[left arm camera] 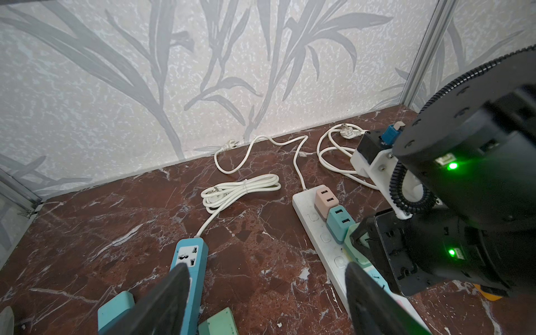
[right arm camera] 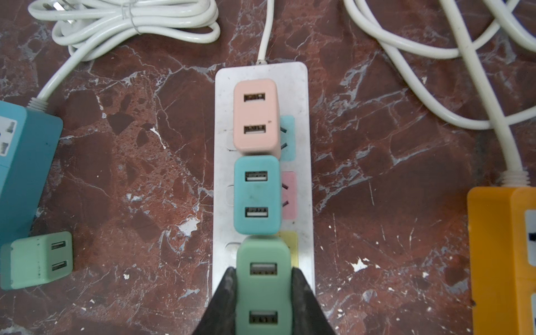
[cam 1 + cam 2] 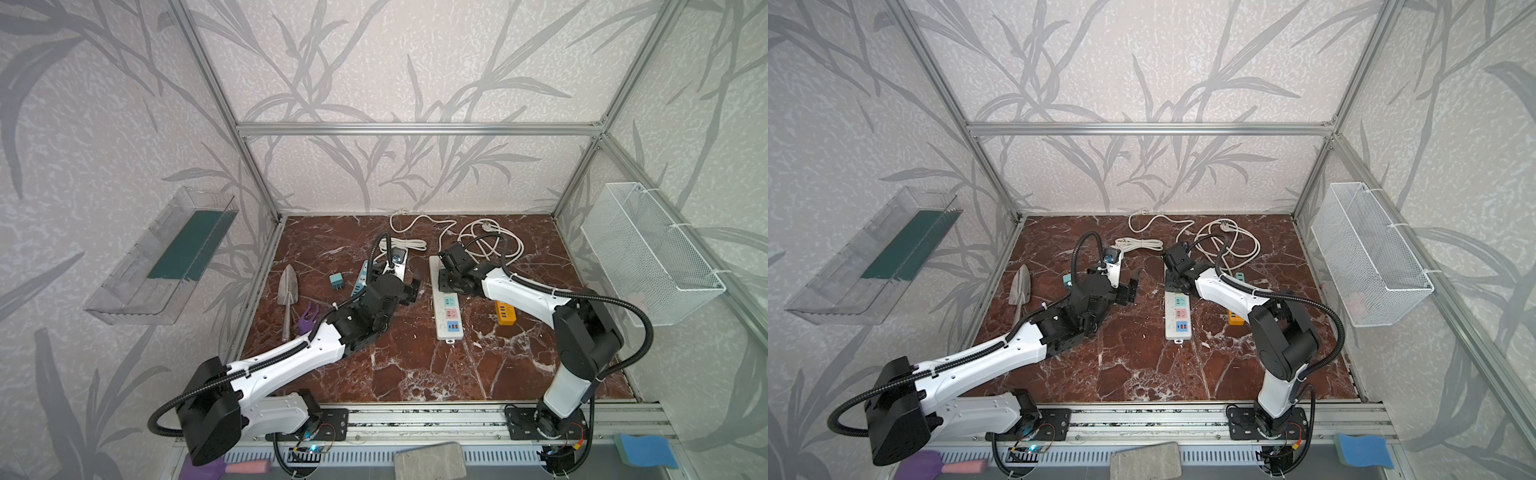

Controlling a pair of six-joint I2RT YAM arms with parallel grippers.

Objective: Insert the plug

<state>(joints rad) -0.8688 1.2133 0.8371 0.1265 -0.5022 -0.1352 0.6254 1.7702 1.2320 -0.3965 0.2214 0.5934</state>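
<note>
Prongs of the green plug (image 2: 263, 290) are hidden beneath its body; the orange strip (image 2: 504, 261) is cut off.

The left gripper (image 3: 411, 289) stands with its jaws wide apart and nothing between them, its two dark fingers (image 1: 174, 293) pointing forward and slightly down. Behind this claw the left arm (image 3: 291, 359) stretches back to a sharply bent elbow, then folds back to its base. Near the tips of that open claw, a little off to one side, hangs the right gripper (image 3: 445, 282). It points down at a slant, with its jaws pressed against both flanks of a green plug (image 2: 264, 301). Behind and above this claw the wrist bends sharply, and the right arm (image 3: 528, 293) runs back to a raised elbow above its base.
</note>
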